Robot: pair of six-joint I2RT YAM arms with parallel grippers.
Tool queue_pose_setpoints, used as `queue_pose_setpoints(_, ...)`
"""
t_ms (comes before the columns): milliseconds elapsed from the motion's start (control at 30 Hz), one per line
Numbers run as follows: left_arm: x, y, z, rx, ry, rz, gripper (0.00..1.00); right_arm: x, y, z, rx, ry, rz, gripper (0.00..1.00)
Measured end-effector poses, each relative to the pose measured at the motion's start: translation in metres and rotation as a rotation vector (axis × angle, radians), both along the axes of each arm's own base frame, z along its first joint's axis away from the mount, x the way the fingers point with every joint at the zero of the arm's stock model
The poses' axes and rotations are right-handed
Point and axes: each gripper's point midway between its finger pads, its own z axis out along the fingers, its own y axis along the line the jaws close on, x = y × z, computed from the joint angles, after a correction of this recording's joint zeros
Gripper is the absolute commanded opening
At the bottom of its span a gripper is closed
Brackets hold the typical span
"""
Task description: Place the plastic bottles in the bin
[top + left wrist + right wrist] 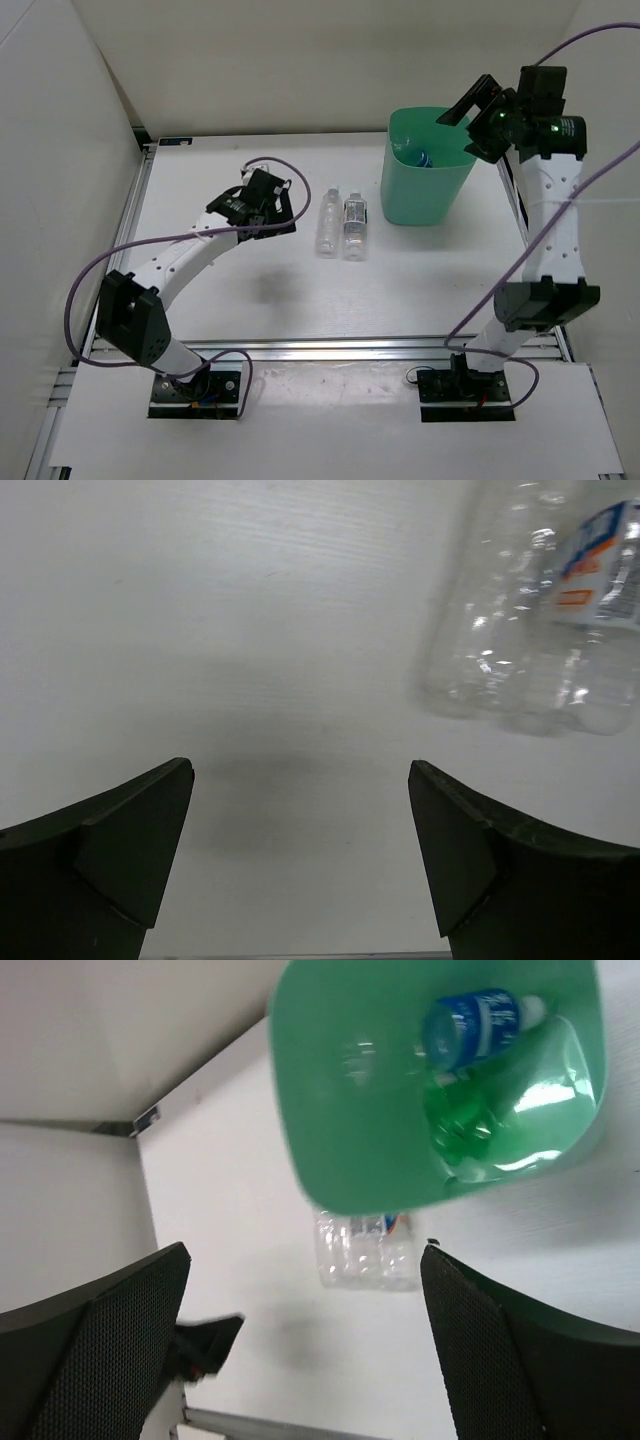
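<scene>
The left gripper's (300, 772) fingers are spread wide over the white table (250, 630) with nothing between them. A plain clear plastic bottle (480, 610) and a labelled clear plastic bottle (600, 600) lie touching, ahead to the right.

The right gripper (305, 1252), also spread, hangs above the tall mint-green plastic bin (330, 1110). The bin holds a blue-labelled plastic bottle (480, 1022) and a green plastic bottle (480, 1125).

The two clear bottles (480, 610) are blurred in the left wrist view and run off its top and right edges; the print on the label (600, 570) cannot be read. In the right wrist view the bin (325, 1150) loses part of its rim to the top edge, and its near wall hides most of those bottles. The green bottle (470, 1130) inside blends into the green wall, outline unclear. From above, only a blue speck of the blue-label bottle (424, 157) shows, and the right gripper (458, 130) covers part of the rim.
</scene>
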Motion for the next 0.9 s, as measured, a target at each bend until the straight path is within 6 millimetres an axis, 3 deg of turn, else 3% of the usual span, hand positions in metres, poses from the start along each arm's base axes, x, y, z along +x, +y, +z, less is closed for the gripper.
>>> queue_pose_setpoints(200, 0.031, -0.048, -0.001, -0.098, 0.006, -0.134, 1.00, -0.074, 0.012, 0.059, 0.012, -0.177, 0.067, 1.00)
queue_pose_setpoints(333, 0.039, -0.063, -0.026, -0.109, 0.060, -0.173, 1.00, -0.100, 0.021, 0.057, 0.039, -0.183, 0.117, 1.00)
queue_pose_setpoints(400, 0.043, -0.070, -0.036, -0.114, 0.083, -0.183, 1.00, -0.101, 0.026, 0.048, 0.053, -0.156, 0.142, 1.00)
queue_pose_setpoints(600, 0.072, -0.098, -0.048, -0.157, 0.094, -0.215, 1.00, -0.076, 0.034, 0.013, 0.073, -0.048, 0.193, 1.00)
queue_pose_setpoints(900, 0.108, -0.136, -0.055, -0.226, 0.081, -0.263, 1.00, -0.076, 0.039, 0.013, 0.084, -0.048, 0.234, 1.00)
